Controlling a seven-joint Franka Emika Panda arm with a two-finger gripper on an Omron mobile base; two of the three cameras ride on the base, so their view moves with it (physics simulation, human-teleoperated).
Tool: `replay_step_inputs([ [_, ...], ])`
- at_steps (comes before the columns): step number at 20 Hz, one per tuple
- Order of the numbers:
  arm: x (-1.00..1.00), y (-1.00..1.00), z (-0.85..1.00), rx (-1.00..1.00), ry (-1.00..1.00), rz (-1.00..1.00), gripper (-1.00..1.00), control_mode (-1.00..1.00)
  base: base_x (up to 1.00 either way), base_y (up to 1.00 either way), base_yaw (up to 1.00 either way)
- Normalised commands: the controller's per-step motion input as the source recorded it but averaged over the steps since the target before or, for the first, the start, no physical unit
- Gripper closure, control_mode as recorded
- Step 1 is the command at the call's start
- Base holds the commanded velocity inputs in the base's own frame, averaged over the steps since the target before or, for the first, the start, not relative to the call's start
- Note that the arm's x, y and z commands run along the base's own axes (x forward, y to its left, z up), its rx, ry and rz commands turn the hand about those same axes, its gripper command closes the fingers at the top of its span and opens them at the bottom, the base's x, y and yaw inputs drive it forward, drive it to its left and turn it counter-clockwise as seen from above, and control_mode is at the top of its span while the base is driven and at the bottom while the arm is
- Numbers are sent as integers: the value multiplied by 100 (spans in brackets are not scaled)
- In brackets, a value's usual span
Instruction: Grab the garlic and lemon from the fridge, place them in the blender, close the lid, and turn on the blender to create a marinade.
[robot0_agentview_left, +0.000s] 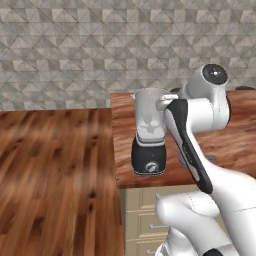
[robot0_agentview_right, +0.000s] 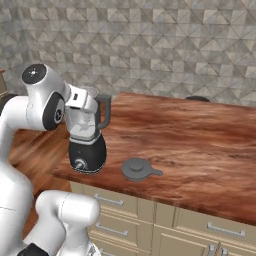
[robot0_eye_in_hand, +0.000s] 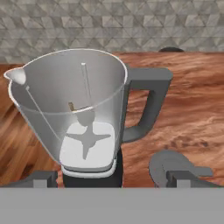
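The blender (robot0_agentview_left: 149, 135) (robot0_agentview_right: 87, 137) stands near the left front corner of the wooden counter (robot0_agentview_right: 190, 135). It is a clear jar with no lid on a black base with a silver knob. My gripper (robot0_eye_in_hand: 113, 178) hovers at the jar's rim, open wide, with nothing between its fingertips (robot0_eye_in_hand: 41, 177). Down in the jar (robot0_eye_in_hand: 78, 113) I see the blade and a tiny tan speck that I cannot identify. The dark grey lid (robot0_agentview_right: 137, 169) (robot0_eye_in_hand: 173, 166) lies flat on the counter to the right of the base. The garlic, lemon and fridge are out of view.
Along the counter's back edge sits a dark round object (robot0_agentview_right: 198, 98) (robot0_eye_in_hand: 170, 49). Tan drawers (robot0_agentview_right: 115, 202) run below the counter front. A wooden floor (robot0_agentview_left: 50, 170) spreads left of the counter, with a tiled wall behind it.
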Motion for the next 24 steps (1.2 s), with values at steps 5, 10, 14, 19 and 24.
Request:
replay_step_inputs([
  [5,-79,-12,-30,0,3,0,-100,-100,0,0,0],
  [10,-22,0,-10,0,1,0,-100,-100,0,0,0],
  [14,0,0,0,0,0,0,-100,-100,0,0,0],
  [19,0,0,0,0,0,0,-100,100,-12,0,0],
  [24,0,0,0,0,0,0,-100,100,-85,-18,-5],
])
